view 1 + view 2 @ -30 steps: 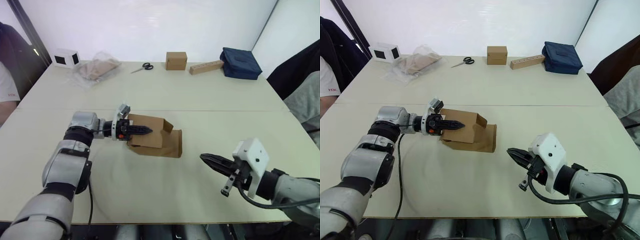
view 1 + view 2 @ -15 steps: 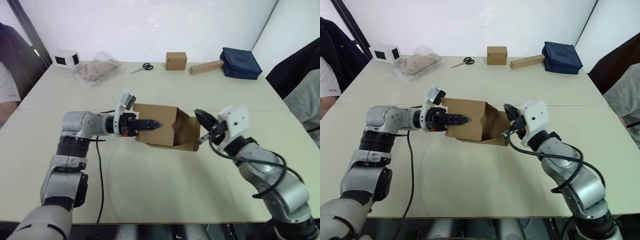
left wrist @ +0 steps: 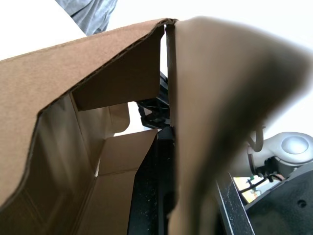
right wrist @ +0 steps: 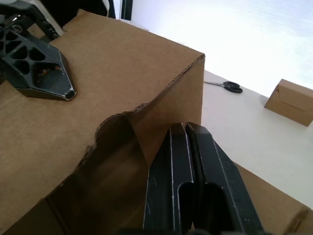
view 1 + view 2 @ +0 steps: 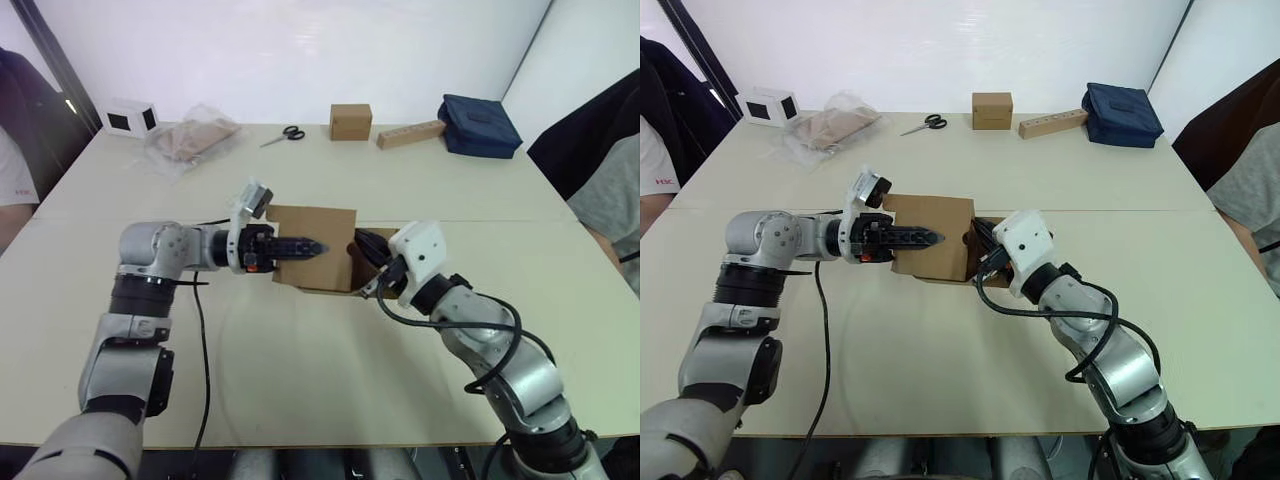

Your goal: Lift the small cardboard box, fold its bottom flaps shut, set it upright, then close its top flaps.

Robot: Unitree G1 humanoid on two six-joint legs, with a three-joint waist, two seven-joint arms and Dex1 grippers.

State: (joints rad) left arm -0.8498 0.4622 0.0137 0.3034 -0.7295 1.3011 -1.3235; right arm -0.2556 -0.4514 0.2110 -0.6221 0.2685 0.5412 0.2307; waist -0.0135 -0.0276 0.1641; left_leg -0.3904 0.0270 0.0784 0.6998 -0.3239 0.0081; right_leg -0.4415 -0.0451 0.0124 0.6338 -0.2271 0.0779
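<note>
Left hand (image 5: 312,247): clamped on 1 side wall of the small cardboard box (image 5: 318,262); 1 finger lies across the outer face, the other runs inside the cavity (seen in left wrist view). Grasping, not released.

Small cardboard box: centre of desk (image 5: 300,400), held on its side between the 2 hands; whether it clears the desk or rests on it, can't tell. Open end w/ the bottom flaps (image 5: 366,262) faces the right hand. Judged light, empty; corrugated walls stiff enough to pinch but will dent if squeezed hard; flaps hinge freely, may spring back. Surface matte, not slippery. Best hold: a wall panel near an edge, leaving flaps free.

Right hand (image 4: 188,132): fingers pressed together, holding nothing; tips inside the box's open end, close against a flap. Prob. pushing it inward.
</note>
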